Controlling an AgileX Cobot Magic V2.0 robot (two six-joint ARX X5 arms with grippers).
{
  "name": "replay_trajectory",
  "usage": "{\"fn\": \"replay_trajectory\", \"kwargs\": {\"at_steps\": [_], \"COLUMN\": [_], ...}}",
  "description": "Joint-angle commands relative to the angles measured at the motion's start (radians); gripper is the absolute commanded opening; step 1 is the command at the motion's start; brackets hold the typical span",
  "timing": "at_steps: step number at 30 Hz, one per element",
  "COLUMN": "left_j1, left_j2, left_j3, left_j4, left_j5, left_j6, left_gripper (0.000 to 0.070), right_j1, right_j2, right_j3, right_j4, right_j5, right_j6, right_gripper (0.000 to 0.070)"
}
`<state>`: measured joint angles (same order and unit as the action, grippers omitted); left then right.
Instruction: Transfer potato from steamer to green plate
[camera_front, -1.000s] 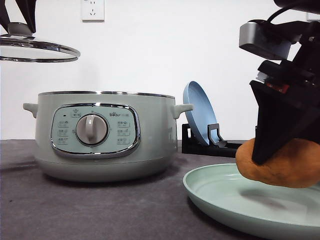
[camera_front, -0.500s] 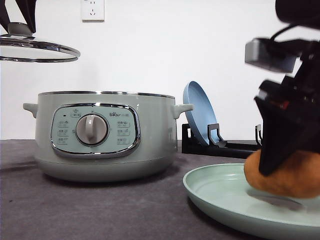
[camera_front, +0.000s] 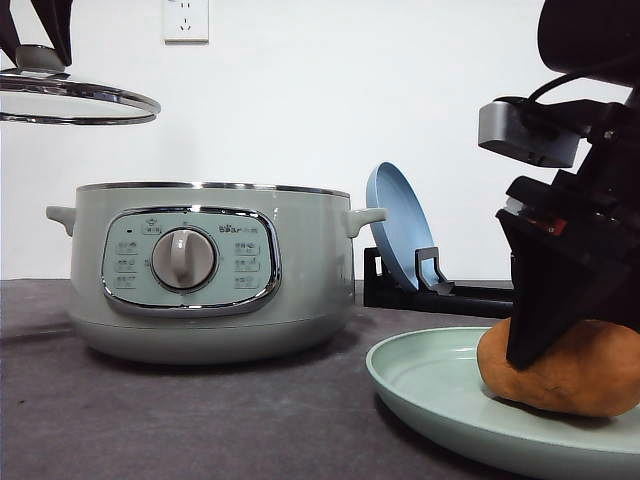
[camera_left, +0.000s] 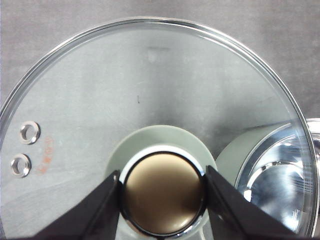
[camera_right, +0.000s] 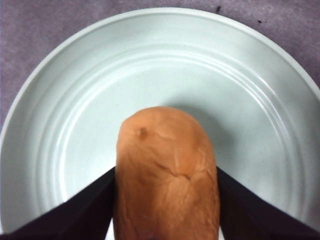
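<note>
While our right gripper (camera_right: 165, 200) pinches the orange-brown oblong potato (camera_front: 560, 370) between its two black fingers (camera_right: 75, 215), that potato sits on the floor of the wide, shallow, pale mint-green plate (camera_front: 420, 385), toward its right side in the front view (its dimpled skin shows clearly in the right wrist view). Our left gripper (camera_left: 162, 187) clamps the chrome-capped green knob (camera_left: 162, 195) of the round glass lid (camera_front: 75, 100), held level above and left of the pale sage-green electric steamer (camera_front: 210, 270). Behind the steamer, a small blue plate (camera_front: 400, 240) leans in a black rack (camera_front: 440, 290) on the grey table (camera_front: 200, 420).
</note>
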<state>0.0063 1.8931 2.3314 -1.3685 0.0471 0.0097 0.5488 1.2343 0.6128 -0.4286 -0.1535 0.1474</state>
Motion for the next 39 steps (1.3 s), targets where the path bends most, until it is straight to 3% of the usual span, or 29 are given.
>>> {"fn": "replay_trajectory", "kwargs": {"at_steps": [1,4,7,26,39], "left_j1": [0.000,0.000,0.000,0.000,-0.015], "left_j2": [-0.004,-0.004,-0.004,-0.004,-0.004], "left_j3": [0.045,0.045,0.045,0.045,0.045], "left_j4": [0.030,0.030,0.030,0.030,0.019], "left_j5": [0.000,0.000,0.000,0.000,0.007], "left_j6": [0.005,0.005,0.005,0.005,-0.030], "left_gripper": [0.0000,0.0000,0.0000,0.0000,0.0000], "right_j1": [0.005,0.004,0.004,0.004,0.004], "right_j2": [0.010,-0.001,-0.027,-0.364,-0.590], "right_j3": [0.006,0.018,0.048,0.522,0.663], "right_j4": [0.009,0.003,-0.025,-0.501,-0.553], "right_j5": [0.001,0.003,0.005,0.023,0.023], "right_j6": [0.010,0.010,0.009,-0.002,0.035], "right_gripper": [0.0436,0.0566,0.0629,0.0641,0.0641]}}
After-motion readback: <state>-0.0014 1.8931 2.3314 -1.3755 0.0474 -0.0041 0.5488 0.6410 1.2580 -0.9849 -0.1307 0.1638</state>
